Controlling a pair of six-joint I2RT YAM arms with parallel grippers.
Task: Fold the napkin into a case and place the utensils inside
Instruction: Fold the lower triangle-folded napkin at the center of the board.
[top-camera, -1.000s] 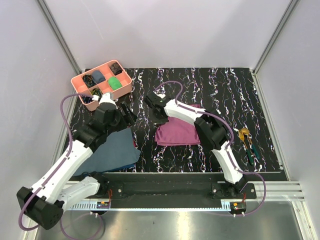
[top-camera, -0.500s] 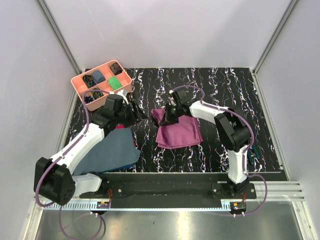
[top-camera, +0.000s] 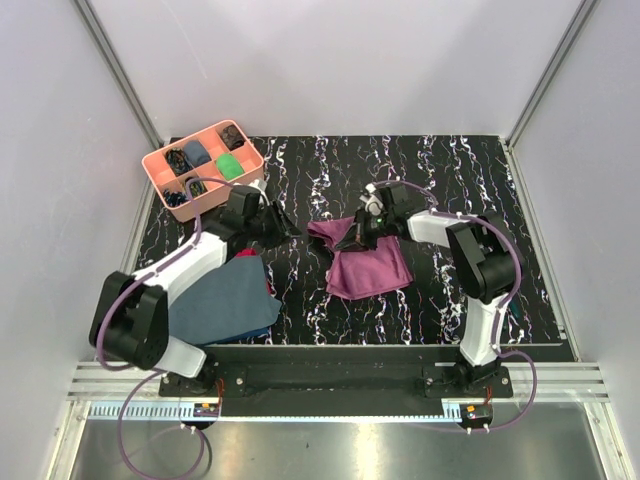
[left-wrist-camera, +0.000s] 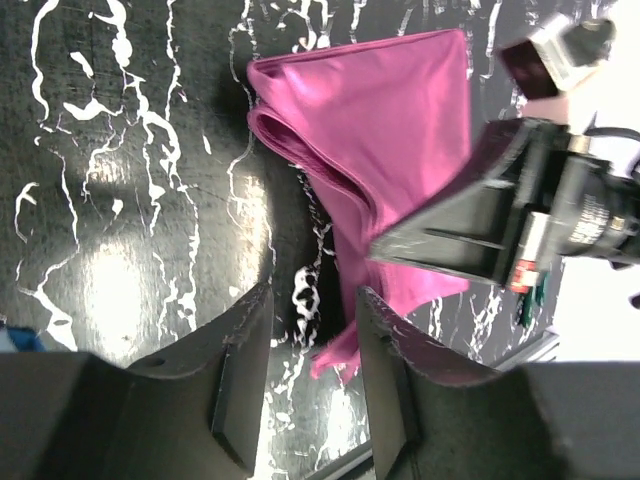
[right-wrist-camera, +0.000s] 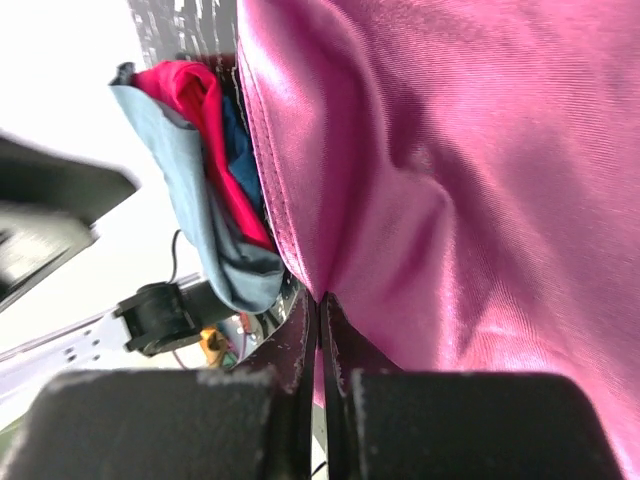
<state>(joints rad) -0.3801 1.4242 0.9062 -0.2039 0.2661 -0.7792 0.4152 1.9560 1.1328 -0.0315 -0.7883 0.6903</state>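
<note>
From above, the left arm covers part of the blue cloth, and the small items in the pink tray are too small to tell apart. In the left wrist view the right gripper hides part of the napkin; in the right wrist view that cloth runs off the top and right edges

Sheeny cloth napkin, glossy marbled table

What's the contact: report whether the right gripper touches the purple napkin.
Touching. The right wrist view shows the right gripper shut, a fold of the napkin pinched between its jaws.
</note>
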